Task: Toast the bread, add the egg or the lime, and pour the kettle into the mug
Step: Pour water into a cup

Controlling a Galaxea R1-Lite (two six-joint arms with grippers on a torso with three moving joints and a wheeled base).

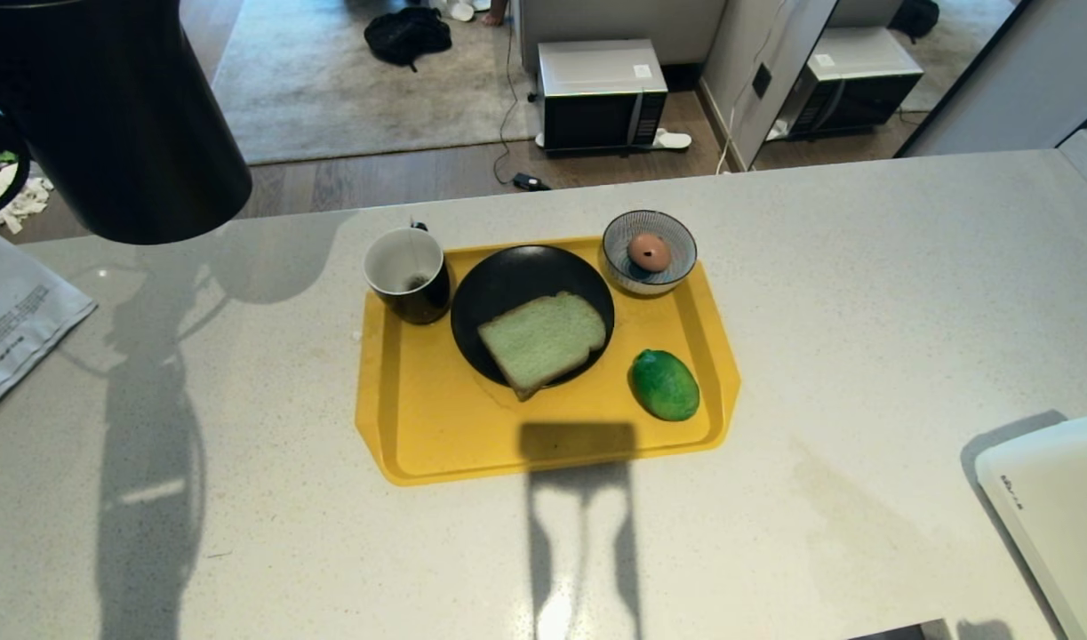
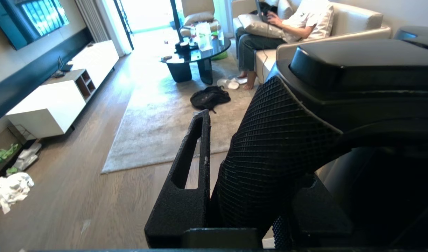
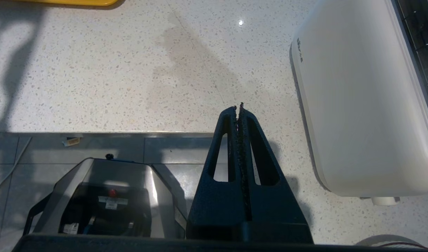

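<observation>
The bread (image 1: 543, 342) is on its plate (image 1: 499, 289) and the lime (image 1: 665, 384) on the tray (image 1: 436, 436), so only pouring is left: the left gripper (image 2: 234, 168) grips the kettle (image 1: 107, 116) up left of the mug (image 1: 407, 274), while the right gripper (image 3: 239, 109) is closed, empty.

No text is readable anywhere. White appliance (image 1: 1054, 498) right of the yellow tray (image 1: 419, 427) has a small dark mark near its corner, too small to read; same mark in the right wrist view, illegible. Printed paper (image 1: 14, 311) left of the tray carries lines of print, unreadable. Sticker on the microwave (image 1: 601, 93) beyond the tray is blank-looking.
</observation>
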